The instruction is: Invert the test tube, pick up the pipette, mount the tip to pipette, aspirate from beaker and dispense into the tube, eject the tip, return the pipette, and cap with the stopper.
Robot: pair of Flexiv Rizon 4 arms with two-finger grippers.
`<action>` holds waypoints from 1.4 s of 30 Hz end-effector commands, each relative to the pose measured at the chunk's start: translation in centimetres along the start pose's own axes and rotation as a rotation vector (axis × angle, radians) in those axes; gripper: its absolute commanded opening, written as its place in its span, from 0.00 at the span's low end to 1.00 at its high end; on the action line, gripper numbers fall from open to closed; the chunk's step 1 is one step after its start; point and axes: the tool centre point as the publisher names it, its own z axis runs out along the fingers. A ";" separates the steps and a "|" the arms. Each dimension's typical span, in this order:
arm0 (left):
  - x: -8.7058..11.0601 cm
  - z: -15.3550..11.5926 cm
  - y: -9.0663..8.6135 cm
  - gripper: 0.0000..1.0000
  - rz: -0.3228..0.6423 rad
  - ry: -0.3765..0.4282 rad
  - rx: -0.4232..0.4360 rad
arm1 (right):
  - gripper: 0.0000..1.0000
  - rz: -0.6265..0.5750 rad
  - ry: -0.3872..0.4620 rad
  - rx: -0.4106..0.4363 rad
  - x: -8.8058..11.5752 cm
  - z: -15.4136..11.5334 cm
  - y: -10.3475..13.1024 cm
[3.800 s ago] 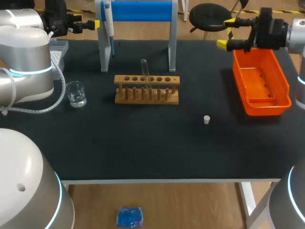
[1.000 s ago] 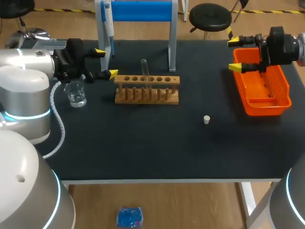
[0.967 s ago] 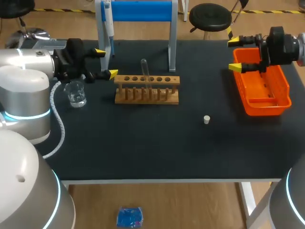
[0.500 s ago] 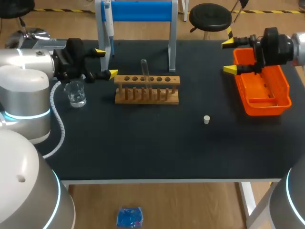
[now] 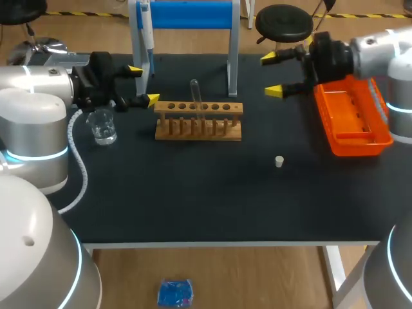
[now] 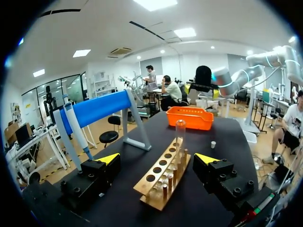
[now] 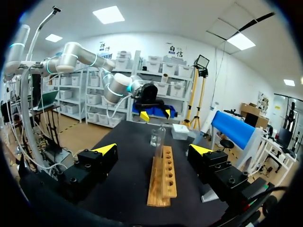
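Barely started imo: test tube (image 5: 195, 96) sits in the rack (image 5: 198, 121), pipette (image 5: 147, 29) hangs on its stand (image 5: 187, 14), stopper (image 5: 279, 161) loose on the bench (image 5: 193, 193). Both the left claw (image 5: 143, 84) and right claw (image 5: 272, 74) are spread apart, empty.

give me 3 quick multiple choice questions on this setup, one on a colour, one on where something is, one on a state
1. What colour is the tray?
A) blue B) orange C) green
2. Where is the stopper?
A) inside the tray B) touching the tray's wall C) on the bare table
3. The right gripper has its jaws:
A) open, empty B) shut on the stopper C) shut on the tray's rim

Answers: 1 B, its walls are plainly orange; 2 C, it stands alone on the dark top, apart from the tray; 3 A, the yellow tips are apart with nothing between them.
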 end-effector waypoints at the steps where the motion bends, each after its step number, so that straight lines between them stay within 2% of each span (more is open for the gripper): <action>1: 0.1 0.0 0.1 1.00 0.001 -0.004 0.004 | 1.00 0.005 0.027 -0.003 -1.2 2.9 -0.4; 16: 0.1 0.0 0.1 1.00 0.001 -0.004 0.004 | 1.00 0.005 0.086 0.003 0.7 8.9 -2.1; 31: 0.1 0.0 0.1 1.00 0.001 -0.004 0.004 | 1.00 0.008 0.127 0.000 0.6 13.0 -3.0; 42: 0.1 0.0 0.1 1.00 0.001 -0.004 0.004 | 1.00 0.022 0.110 -0.009 -0.4 14.9 -4.1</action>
